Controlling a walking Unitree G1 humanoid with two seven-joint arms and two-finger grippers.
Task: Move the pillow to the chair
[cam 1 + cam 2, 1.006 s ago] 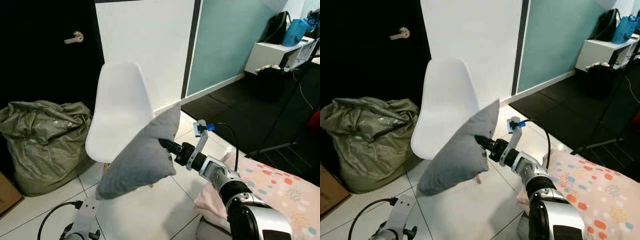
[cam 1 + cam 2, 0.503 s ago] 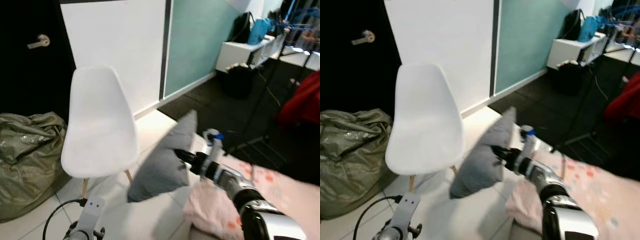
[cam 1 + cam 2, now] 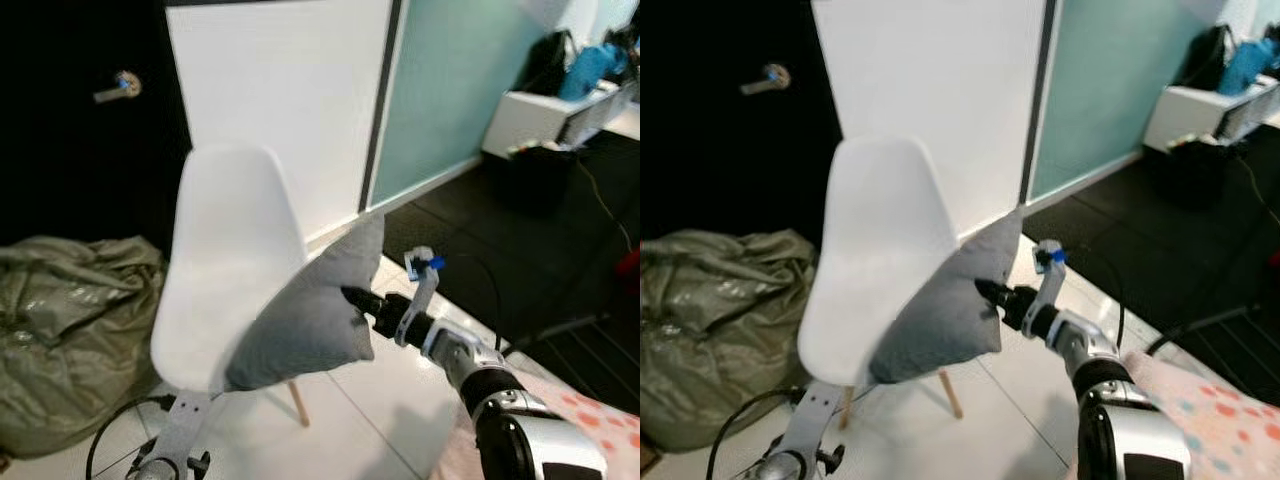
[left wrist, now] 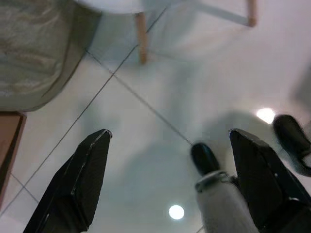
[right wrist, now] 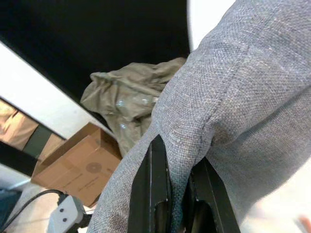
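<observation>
A grey pillow hangs in the air in front of a white shell chair, overlapping the chair's right edge. My right gripper is shut on the pillow's right side, its arm reaching in from the lower right. In the right wrist view the two black fingers pinch a fold of the grey pillow fabric. My left gripper hangs low at the left, open over the tiled floor, with a wooden chair leg ahead of it.
A crumpled olive sack lies on the floor left of the chair, by a dark door. A cardboard box sits near it. A white wall panel stands behind the chair. A patterned bedcover lies at the lower right.
The camera has swung, so the whole scene shifted. The pillow in my right gripper has moved left, from beside the chair to overlapping its right edge.
</observation>
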